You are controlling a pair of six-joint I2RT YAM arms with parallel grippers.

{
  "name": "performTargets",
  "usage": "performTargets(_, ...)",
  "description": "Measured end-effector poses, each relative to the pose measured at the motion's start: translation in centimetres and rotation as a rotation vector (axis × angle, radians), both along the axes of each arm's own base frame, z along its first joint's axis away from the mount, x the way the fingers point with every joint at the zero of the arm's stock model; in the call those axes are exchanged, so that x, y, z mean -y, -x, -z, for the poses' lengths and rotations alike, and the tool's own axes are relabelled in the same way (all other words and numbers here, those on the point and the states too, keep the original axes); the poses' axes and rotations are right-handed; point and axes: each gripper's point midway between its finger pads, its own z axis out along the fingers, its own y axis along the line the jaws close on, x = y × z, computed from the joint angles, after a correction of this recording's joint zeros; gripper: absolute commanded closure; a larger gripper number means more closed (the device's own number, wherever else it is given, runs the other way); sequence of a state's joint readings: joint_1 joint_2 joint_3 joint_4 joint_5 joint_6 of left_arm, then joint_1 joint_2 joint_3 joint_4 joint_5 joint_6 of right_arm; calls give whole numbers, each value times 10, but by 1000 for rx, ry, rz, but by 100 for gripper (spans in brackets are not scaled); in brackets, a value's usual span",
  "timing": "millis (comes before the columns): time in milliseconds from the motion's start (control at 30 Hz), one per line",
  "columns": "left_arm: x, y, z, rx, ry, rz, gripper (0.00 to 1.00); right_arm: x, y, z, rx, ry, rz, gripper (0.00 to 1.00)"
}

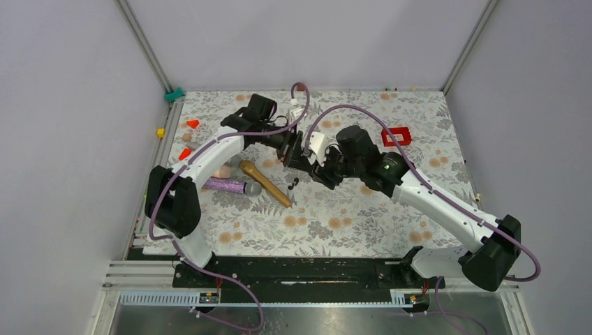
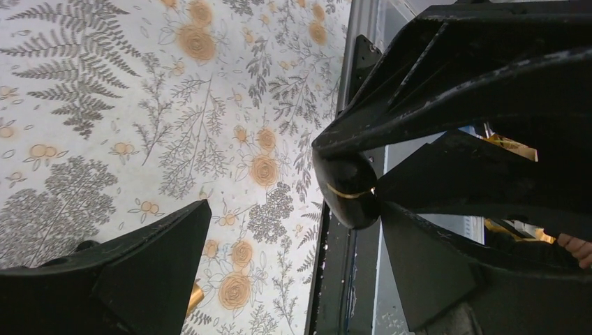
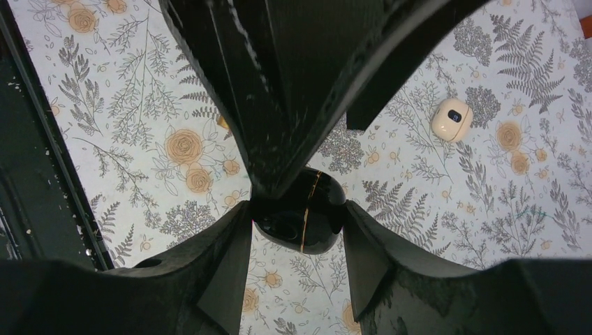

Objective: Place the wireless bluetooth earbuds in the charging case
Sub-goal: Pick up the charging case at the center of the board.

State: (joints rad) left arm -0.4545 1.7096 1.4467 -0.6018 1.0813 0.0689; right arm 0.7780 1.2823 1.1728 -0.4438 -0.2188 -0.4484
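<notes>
Right wrist view: right gripper [image 3: 297, 215] is clamped on the charging case [image 3: 301, 225], with my fingers [image 3: 181, 279] at its 9 and 3 o'clock. A thin gold seam line runs across the shell. One finger of my other arm comes in from 12 o'clock and its tip touches the top of the case. Only this view shows the cream pebble [image 3: 452, 118], on the floral cloth [image 3: 489, 209] at 2 o'clock from the case, well apart.

Left wrist view: left gripper [image 2: 260, 174] is spread wide. One fingertip sits on the case. The other finger is well apart at 8 o'clock, with only cloth between them. The right arm's fingers close in on the case from 1 and 3 o'clock.

Top view: both grippers meet nose to nose mid-table, and the case is hidden between them. This view shows the earbuds [image 1: 293, 183], a small black speck on the cloth, near, at 7 o'clock from the meeting point, with neither gripper touching them. I can't tell whether it is one bud or two. The gold microphone [image 1: 266, 183] lies just beside them at 9 o'clock, with the purple microphone [image 1: 231, 185] beyond it.
</notes>
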Motion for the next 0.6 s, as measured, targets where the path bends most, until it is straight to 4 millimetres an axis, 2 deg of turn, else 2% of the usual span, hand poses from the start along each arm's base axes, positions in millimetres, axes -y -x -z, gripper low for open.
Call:
performTargets(167,11,12,3,-20,-1,40,10,-3,1,-1,21,8,-10,62)
performTargets(400,16,18,4,-26,0,62,32,-2,1,1,29,19,-10,62)
performTargets(500,18,19,5,-36,1,66,38,-1,-1,1,37,25,2,62)
performTargets(600,20,21,7,-43,3,74,41,0,-3,4,38,38,13,62)
